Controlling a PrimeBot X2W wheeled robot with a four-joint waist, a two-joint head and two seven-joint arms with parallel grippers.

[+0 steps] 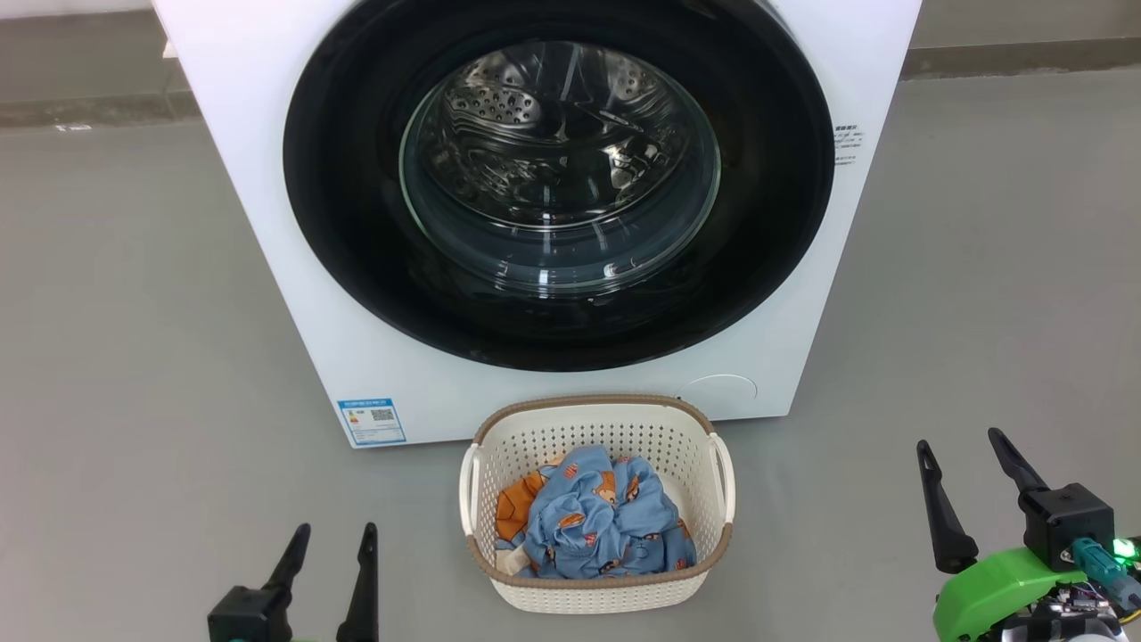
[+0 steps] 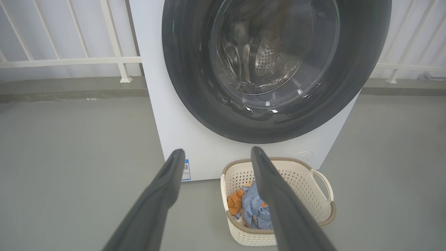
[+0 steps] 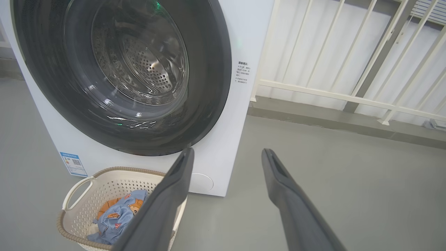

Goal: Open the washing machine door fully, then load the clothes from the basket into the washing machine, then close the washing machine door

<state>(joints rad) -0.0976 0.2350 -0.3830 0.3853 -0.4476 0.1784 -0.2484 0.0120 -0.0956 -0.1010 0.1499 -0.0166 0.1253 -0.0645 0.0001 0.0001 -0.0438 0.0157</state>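
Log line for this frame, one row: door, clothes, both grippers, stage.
door: washing machine door shut | clothes in basket | left gripper open, empty | right gripper open, empty | stage: door not yet opened

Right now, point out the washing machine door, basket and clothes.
washing machine door point(image 1: 343, 196), head view, left side of its black ring.
basket point(image 1: 593, 400), head view, far brown rim.
clothes point(image 1: 593, 522), head view, blue fabric on top.
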